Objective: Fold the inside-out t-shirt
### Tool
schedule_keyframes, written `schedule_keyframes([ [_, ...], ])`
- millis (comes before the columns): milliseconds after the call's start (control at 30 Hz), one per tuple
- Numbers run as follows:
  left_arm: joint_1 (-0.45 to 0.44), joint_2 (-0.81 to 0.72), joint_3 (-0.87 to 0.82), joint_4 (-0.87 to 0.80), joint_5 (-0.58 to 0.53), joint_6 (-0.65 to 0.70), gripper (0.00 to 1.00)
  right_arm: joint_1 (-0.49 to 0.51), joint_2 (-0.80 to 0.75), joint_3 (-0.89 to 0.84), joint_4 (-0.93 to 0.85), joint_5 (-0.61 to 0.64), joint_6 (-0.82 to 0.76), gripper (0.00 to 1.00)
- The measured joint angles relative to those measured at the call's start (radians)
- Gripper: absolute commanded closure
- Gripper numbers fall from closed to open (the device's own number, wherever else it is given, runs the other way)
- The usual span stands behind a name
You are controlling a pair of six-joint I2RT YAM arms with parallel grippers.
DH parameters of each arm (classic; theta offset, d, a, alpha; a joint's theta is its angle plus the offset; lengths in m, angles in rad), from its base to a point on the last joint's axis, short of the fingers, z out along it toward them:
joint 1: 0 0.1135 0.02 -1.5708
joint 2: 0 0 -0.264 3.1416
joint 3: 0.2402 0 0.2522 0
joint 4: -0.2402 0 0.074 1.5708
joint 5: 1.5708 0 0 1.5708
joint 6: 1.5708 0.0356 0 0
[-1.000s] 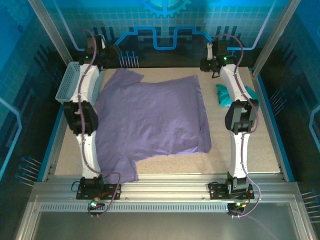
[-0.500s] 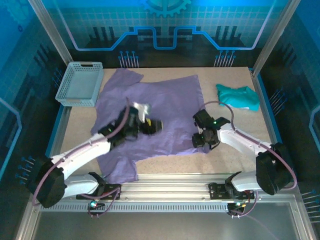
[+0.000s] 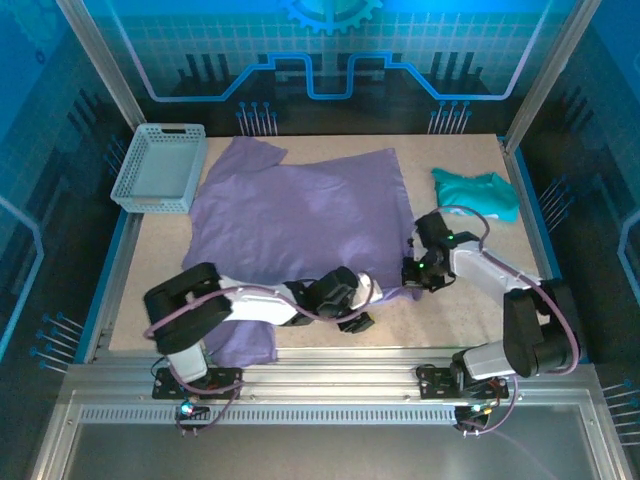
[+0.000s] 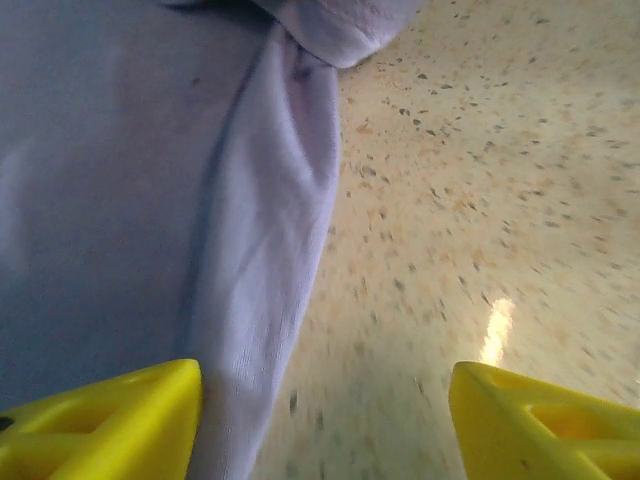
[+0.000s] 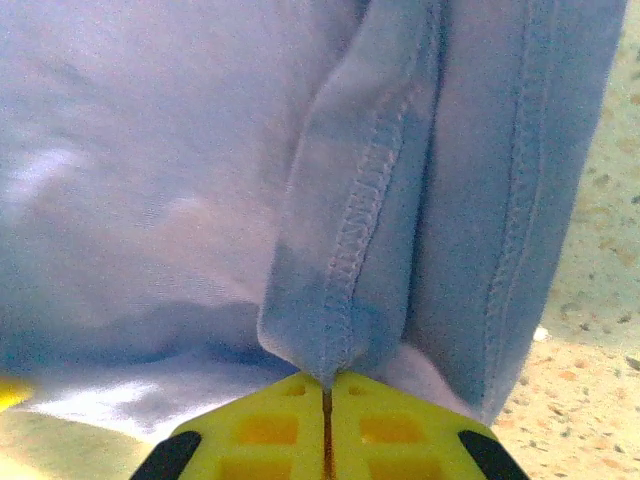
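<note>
Speckled table (image 3: pixel 150 255) bears lavender t-shirt (image 3: pixel 300 220), teal garment (image 3: pixel 477 192), basket (image 3: pixel 160 168)

Thin matt cloth t-shirt (image 3: pixel 300 220) on a speckled, slightly glossy table (image 3: pixel 400 325).

Left tool (image 4: pixel 322 425) cropped at bottom edge; t-shirt (image 3: pixel 290 215) partly beneath left arm (image 3: pixel 255 300).

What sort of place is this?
Probably a robot test cell, not a laundry: a left arm and right arm bolted to one table, blue panel walls around it, a purple t-shirt spread for folding.
</note>
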Motion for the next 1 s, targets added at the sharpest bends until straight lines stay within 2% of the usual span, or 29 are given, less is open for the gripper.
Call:
schedule_keyframes([
  [133, -0.007, 0.124, 0.084, 0.047, -0.063, 0.058, 0.64, -0.076, 0.0, 0.008, 0.006, -0.167, -0.029, 0.92],
  [167, -0.009, 0.127, 0.089, 0.053, -0.072, 0.059, 0.72, -0.089, 0.006, 0.013, 0.007, -0.204, -0.033, 0.92],
  [233, -0.01, 0.138, 0.098, 0.076, -0.094, 0.059, 0.96, -0.119, 0.037, 0.032, 0.014, -0.279, -0.036, 0.91],
  [267, -0.006, 0.14, 0.098, 0.082, -0.093, 0.053, 1.0, -0.129, 0.056, 0.045, 0.019, -0.303, -0.035, 0.88],
  [400, 0.032, 0.14, 0.098, 0.09, -0.022, -0.003, 1.0, -0.162, 0.176, 0.142, 0.058, -0.328, -0.005, 0.71],
  [500, 0.087, 0.137, 0.097, 0.093, 0.092, -0.093, 1.0, -0.158, 0.195, 0.18, 0.08, -0.233, 0.006, 0.6],
  [567, 0.126, 0.127, 0.09, 0.1, 0.167, -0.16, 1.0, -0.134, 0.135, 0.163, 0.074, -0.134, 0.006, 0.54],
  [633, 0.164, 0.109, 0.072, 0.118, 0.237, -0.228, 1.0, -0.08, 0.006, 0.102, 0.076, -0.036, 0.012, 0.47],
  [800, 0.218, 0.096, 0.046, 0.177, 0.388, -0.384, 1.0, 0.133, -0.315, -0.119, 0.106, 0.121, 0.066, 0.36],
  [900, 0.235, 0.096, 0.039, 0.213, 0.458, -0.464, 1.0, 0.209, -0.358, -0.213, 0.139, 0.188, 0.09, 0.34],
  [1000, 0.243, 0.096, 0.031, 0.246, 0.505, -0.518, 1.0, 0.244, -0.313, -0.248, 0.183, 0.237, 0.108, 0.35],
])
